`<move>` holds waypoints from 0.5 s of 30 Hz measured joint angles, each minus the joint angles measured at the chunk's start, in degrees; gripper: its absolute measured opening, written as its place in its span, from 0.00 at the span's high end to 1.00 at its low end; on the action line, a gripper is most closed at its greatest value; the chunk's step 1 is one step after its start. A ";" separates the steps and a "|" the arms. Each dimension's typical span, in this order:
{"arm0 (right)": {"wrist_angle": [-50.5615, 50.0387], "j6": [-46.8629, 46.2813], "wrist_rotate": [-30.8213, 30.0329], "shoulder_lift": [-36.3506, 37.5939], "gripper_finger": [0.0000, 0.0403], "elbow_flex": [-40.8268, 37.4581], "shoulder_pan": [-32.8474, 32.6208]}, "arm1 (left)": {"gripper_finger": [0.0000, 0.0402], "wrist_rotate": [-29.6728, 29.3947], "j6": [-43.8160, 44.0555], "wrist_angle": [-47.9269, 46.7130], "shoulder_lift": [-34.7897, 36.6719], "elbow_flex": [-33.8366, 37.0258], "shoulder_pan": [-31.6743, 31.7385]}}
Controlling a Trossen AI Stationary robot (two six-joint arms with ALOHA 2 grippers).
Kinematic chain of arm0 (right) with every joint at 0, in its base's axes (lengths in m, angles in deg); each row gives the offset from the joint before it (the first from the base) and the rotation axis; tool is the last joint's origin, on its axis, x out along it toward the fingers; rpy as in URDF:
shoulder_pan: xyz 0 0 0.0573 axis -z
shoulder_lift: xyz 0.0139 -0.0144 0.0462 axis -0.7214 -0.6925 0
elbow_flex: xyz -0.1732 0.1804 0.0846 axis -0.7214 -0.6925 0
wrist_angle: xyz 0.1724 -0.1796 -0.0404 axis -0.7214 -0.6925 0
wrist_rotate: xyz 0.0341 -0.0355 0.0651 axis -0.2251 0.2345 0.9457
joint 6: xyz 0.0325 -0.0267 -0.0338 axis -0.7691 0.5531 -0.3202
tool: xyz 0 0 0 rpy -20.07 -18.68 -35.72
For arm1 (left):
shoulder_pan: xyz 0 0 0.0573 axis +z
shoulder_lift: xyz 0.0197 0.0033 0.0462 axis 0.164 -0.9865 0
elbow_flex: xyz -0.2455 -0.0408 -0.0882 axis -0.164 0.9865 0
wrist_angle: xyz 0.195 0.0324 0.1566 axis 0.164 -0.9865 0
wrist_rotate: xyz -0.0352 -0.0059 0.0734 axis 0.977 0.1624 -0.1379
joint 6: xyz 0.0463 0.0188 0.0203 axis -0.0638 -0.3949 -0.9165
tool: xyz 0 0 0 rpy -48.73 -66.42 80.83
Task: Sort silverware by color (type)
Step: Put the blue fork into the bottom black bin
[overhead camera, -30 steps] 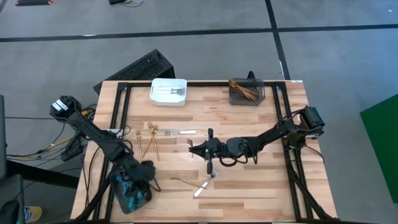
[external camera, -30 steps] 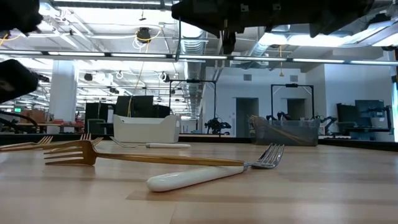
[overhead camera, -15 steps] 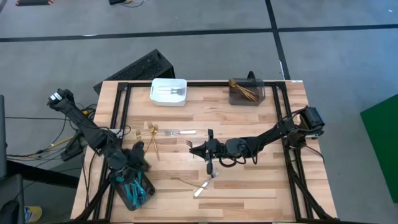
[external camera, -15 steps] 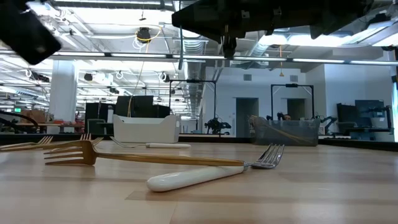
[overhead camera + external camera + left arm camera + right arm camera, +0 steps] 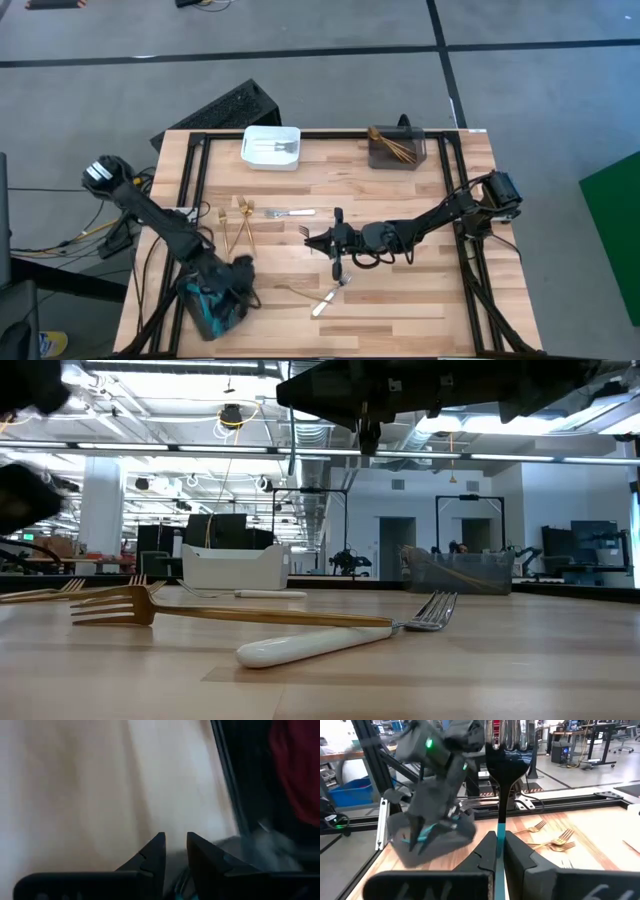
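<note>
My right gripper (image 5: 320, 240) hovers over the table's middle and is shut on a fork (image 5: 501, 780) with silver tines and a dark blue handle. Three gold forks (image 5: 236, 222) and a white-handled fork (image 5: 291, 212) lie flat left of it. Nearer the near edge, a gold fork (image 5: 230, 615) lies crossed with another white-handled fork (image 5: 330, 644). My left gripper (image 5: 175, 845) is over the near left corner, open by a narrow gap and holding nothing. My right gripper pinches the fork's handle (image 5: 500, 825) between its two fingers. The fingers come level from the table's right and lie across the fork. The fork stands upright at the fingertips, tines (image 5: 303, 232) up, lifted clear of the table.
A white bin (image 5: 272, 147) with silver pieces and a dark grey bin (image 5: 397, 148) with gold pieces stand at the far edge. A black frame (image 5: 196, 180) runs along the table's sides. Bare wood lies right of the middle.
My left arm has swung a little toward the table's left edge and then back, its gripper ending over the near left corner much as before. My right gripper and the fork have kept still.
</note>
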State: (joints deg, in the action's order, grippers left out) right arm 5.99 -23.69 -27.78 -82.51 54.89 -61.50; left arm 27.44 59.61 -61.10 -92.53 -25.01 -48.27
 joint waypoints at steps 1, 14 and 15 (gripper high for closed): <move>0.00 0.00 0.00 0.00 0.92 0.00 0.00 | 0.83 3.88 1.94 0.12 -1.60 0.00 -0.34; 0.09 0.10 0.00 -0.02 0.92 0.00 0.07 | 0.93 15.70 8.21 -3.14 -2.98 -0.37 -4.09; 0.07 0.01 0.00 -0.02 0.92 0.00 0.07 | 0.95 14.53 7.65 -4.41 -2.22 -0.35 -3.95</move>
State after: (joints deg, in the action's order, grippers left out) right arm 6.06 -23.69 -27.78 -82.54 54.89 -61.44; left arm 41.97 67.25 -65.51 -94.74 -25.36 -52.23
